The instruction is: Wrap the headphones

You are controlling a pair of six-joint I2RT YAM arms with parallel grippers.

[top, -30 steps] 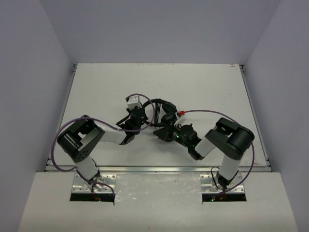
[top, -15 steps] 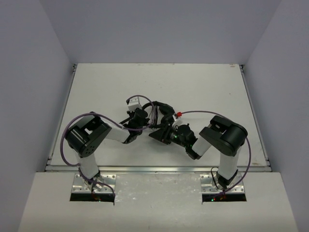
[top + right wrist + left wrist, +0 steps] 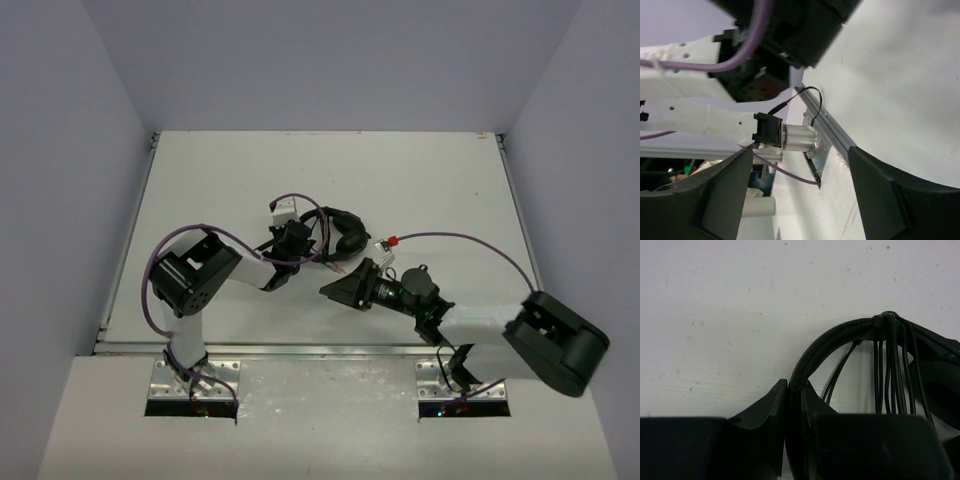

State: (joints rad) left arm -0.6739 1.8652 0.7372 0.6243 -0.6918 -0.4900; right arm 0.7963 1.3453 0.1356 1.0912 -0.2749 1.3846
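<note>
Headphones point(image 3: 345, 228) by the headband point(image 3: 830, 337) in closed left hand point(image 3: 794, 390); right hand point(image 3: 800, 150) wide open, empty.

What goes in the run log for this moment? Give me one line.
task: wrap headphones | left end effector: shut on headband | cable: looped over headband | right end effector: open, empty

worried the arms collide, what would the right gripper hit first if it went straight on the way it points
Probably the left arm: its white link shows straight ahead of the right gripper in the wrist view, though depth is unclear. The headphones lie off that line.
</note>
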